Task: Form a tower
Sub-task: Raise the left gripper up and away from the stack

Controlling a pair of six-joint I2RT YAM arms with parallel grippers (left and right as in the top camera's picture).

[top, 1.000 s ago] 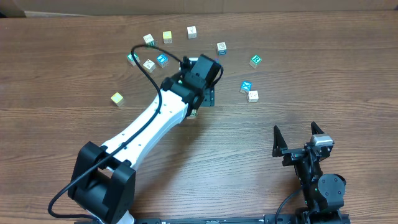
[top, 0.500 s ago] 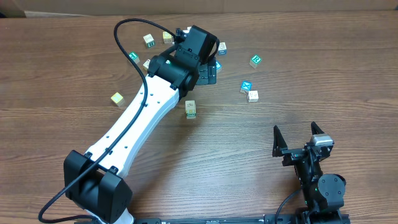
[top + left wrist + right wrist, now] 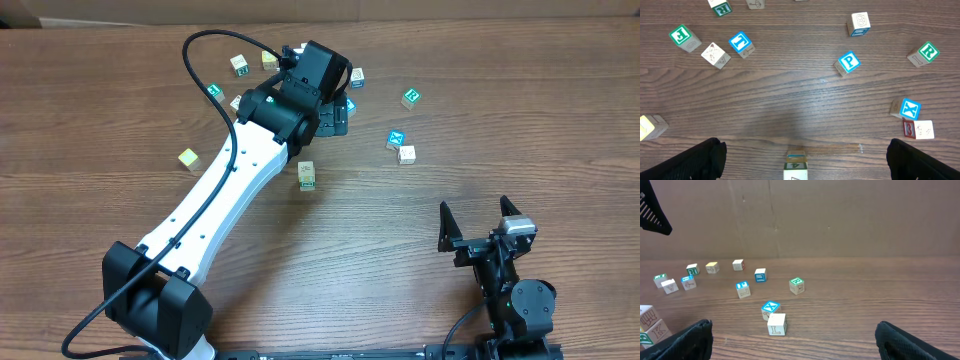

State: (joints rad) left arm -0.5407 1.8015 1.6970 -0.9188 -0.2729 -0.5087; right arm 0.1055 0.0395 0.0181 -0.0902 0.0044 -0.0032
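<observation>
Cubes first: one tower (image 3: 306, 175), a one-cube-wide stack of small wooden alphabet cubes w/ pale wood top and green and blue printed faces, stands approx. ctr of the overhead view, just right of the white left arm (image 3: 215, 210). In the left wrist view it sits at btm ctr, a green "4" face showing under the pale top. How many cubes high: can't tell.

Loose small wooden alphabet cubes (image 3: 847, 62): eleven counted in the left wrist view, spread across the upper half and both sides, all apart from the tower. Among them are a blue P, blue L, blue X, green J and two green R. The blue X cube (image 3: 907, 109) lies just beside a red-and-white cube (image 3: 919, 129) at right. A pale yellow cube (image 3: 650, 126) lies alone at the left edge.

Arms: two. Tools: two. The left tool (image 3: 804, 145) is released, fingers spread wide, w/ the tower top low between them and untouched. The right tool (image 3: 475, 205), lower right of the overhead view, is also spread wide and empty, well apart from every cube. One black cable (image 3: 186, 50) loops off the left arm, upper left of ctr.

Surface (image 3: 100, 120): brown wood grain, matte. Behind it, in the right wrist view, a plain brown cardboard wall (image 3: 840, 220) fills the upper half.
</observation>
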